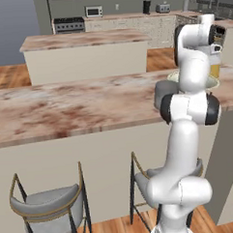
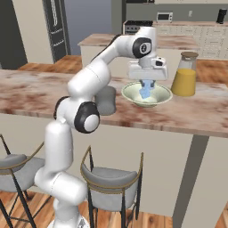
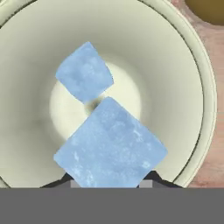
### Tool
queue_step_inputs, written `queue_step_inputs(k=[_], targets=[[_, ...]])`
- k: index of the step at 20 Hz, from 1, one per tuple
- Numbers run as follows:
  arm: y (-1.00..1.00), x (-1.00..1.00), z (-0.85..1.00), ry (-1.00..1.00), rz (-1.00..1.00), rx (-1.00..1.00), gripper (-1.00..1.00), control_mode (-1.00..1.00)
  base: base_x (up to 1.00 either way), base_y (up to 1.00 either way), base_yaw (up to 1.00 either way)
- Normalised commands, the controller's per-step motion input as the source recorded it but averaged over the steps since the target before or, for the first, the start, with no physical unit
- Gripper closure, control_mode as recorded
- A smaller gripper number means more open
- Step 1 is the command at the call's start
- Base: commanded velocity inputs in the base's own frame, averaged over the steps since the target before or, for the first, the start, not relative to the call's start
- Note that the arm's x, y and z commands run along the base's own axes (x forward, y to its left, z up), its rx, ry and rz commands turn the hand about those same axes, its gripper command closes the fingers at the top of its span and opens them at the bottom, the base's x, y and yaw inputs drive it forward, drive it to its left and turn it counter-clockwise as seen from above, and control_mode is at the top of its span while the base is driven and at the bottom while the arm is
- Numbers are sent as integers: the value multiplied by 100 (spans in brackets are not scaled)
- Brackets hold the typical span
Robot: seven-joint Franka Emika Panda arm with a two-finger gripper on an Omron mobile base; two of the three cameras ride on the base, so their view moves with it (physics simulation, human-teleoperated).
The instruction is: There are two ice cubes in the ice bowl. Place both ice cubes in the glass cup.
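Note:
My gripper (image 2: 146,88) hangs over the pale green-cream ice bowl (image 2: 129,94), shut on one pale blue ice cube (image 2: 145,92). In the hand view that held cube (image 3: 111,146) looms large between the dark finger tips (image 3: 152,177), above the bowl's inner wall (image 3: 175,65). The second ice cube (image 3: 84,72) lies on the bowl's bottom, beyond the held one. The grey glass cup (image 2: 106,100) stands on the counter just left of the bowl, partly behind my arm. In the left base view the cup (image 1: 162,93) and the bowl's rim (image 1: 172,77) peek out from behind the arm.
A tall jug of orange liquid (image 2: 184,75) stands close to the right of the bowl. The marble counter (image 2: 35,93) stretches far to the left. Bar stools (image 2: 111,182) stand below its front edge. A kitchen island (image 1: 86,52) lies behind.

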Motion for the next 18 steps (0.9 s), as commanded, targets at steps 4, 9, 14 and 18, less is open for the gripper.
queue_step_inputs(k=[4,9,14,18], targets=[[39,-77,84,-25,0,3,100,-100,0,0,0],[91,-68,36,-20,0,3,100,-100,0,0,0],[100,-34,0,-12,0,0,100,-100,0,0,0],[100,-28,0,0,0,-2,100,-100,0,0,0]])
